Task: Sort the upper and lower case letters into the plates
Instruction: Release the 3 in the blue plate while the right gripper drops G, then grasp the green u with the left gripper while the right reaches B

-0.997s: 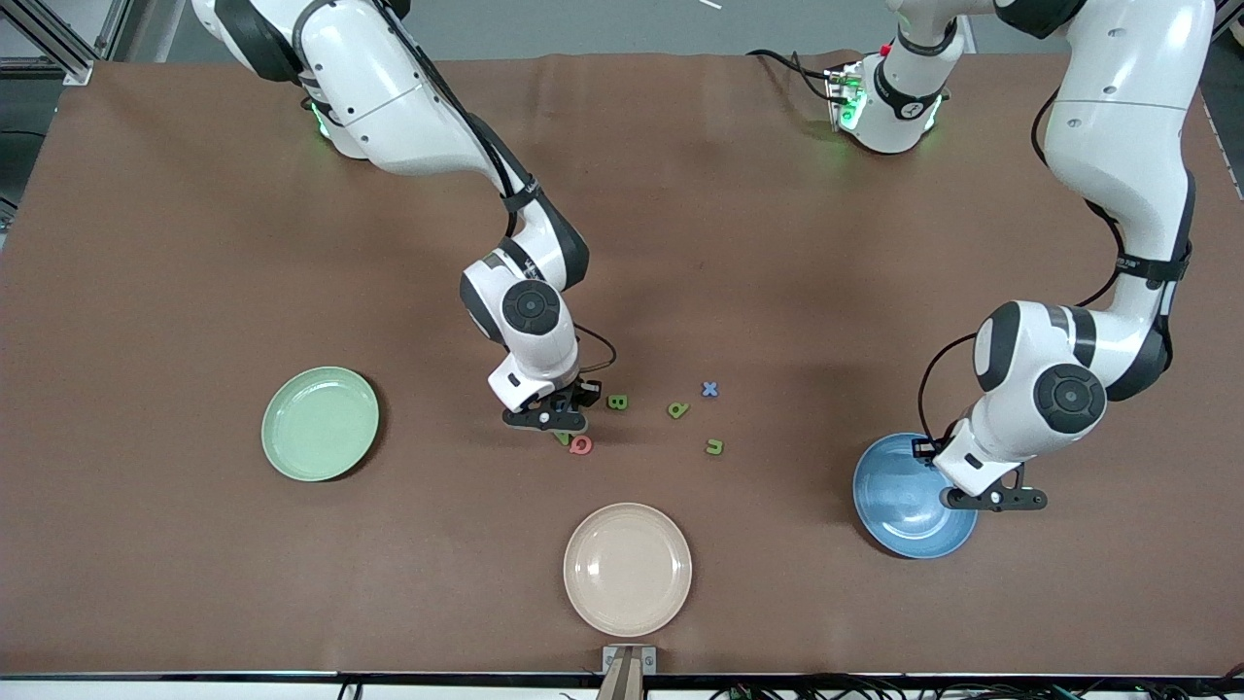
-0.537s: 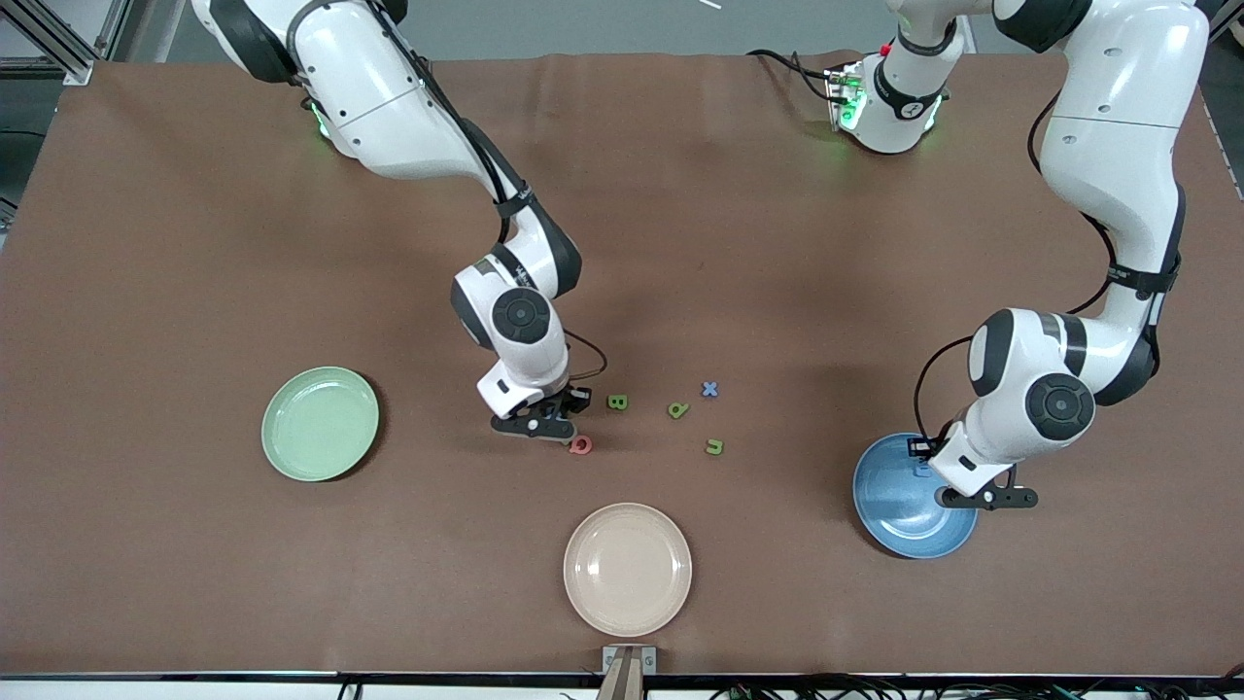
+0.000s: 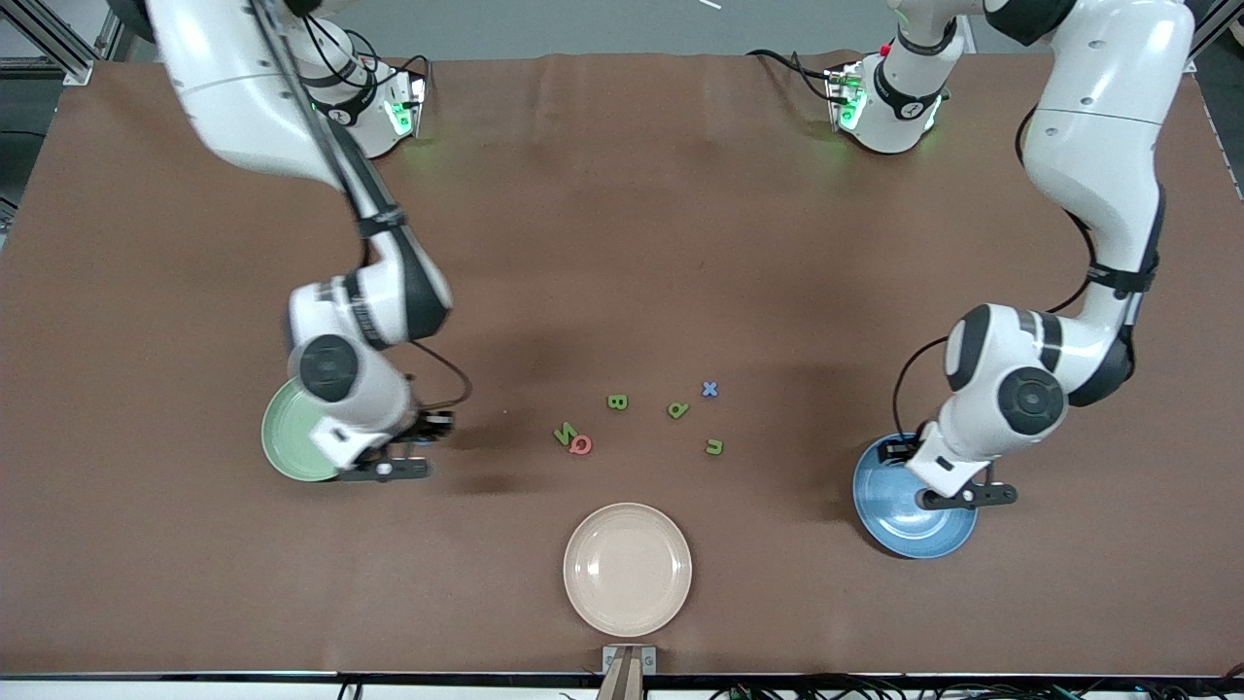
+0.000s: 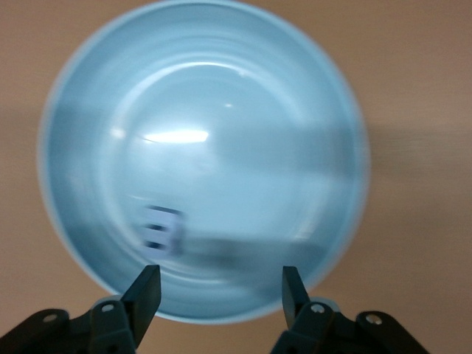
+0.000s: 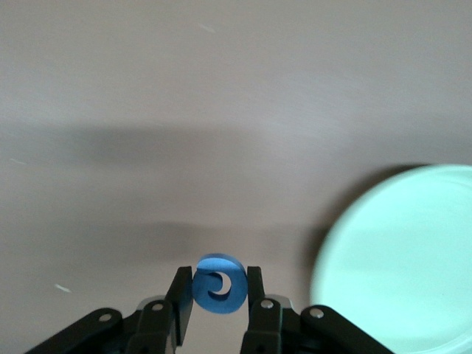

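Right wrist view shows the right gripper (image 5: 219,289) pinching 1 small blue letter (image 5: 217,284) by its outer edges, over bare table just beside the mint green plate (image 5: 398,258). Over the blue plate (image 4: 96,88), the left gripper (image 4: 221,287) has its fingers spread and empty; 1 blue letter piece (image 4: 162,230) lies inside. 6 loose letters (image 3: 618,402) sit mid-table. They look light, stiff and chunky, probably best pinched across their edges.

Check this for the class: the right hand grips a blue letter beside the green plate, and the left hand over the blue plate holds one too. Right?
Not quite. The left hand is open and empty over the blue plate, as the left wrist view shows. The right hand does grip a blue letter beside the green plate.
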### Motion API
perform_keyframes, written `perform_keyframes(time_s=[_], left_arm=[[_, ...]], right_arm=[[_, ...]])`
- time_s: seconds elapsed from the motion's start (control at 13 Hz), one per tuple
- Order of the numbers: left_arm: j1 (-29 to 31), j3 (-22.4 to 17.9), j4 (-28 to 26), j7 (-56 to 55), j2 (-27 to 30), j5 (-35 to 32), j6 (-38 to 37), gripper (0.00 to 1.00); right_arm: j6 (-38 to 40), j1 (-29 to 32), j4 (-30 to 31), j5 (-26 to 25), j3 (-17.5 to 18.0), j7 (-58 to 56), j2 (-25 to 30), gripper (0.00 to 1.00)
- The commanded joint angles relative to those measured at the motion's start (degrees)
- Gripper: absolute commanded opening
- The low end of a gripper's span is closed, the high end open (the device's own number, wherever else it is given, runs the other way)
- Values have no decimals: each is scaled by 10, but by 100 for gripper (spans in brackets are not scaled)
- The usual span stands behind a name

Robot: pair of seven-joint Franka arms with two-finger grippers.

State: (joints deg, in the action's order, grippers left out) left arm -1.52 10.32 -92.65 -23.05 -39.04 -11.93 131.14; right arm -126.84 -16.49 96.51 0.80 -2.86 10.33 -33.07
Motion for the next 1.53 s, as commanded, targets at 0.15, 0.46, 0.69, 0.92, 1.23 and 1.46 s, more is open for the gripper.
perform_keyframes(time_s=[0.15, 0.46, 0.69, 0.92, 1.23, 1.46], left_arm=[[-79, -5, -1, -149, 7, -2, -4, 81], [-113, -4, 21, -307, -8, 0, -4, 77], [-155, -4, 66, -466, -47, 2, -4, 76], [-180, -4, 107, -594, -79, 7, -3, 76], [-206, -5, 158, -753, -122, 29, 3, 75], [-212, -5, 167, -810, -133, 30, 3, 73]], right_arm=[[-78, 92, 183, 44, 15, -108, 79, 0], [-116, 126, 219, 44, 15, -147, 74, 11], [-104, 125, 207, 44, 14, -145, 74, 100], [-59, 76, 157, 45, 17, -43, 74, 100], [-62, -56, 59, 45, 17, 190, 23, 100], [-62, -135, -29, 36, 16, 314, -46, 100]])
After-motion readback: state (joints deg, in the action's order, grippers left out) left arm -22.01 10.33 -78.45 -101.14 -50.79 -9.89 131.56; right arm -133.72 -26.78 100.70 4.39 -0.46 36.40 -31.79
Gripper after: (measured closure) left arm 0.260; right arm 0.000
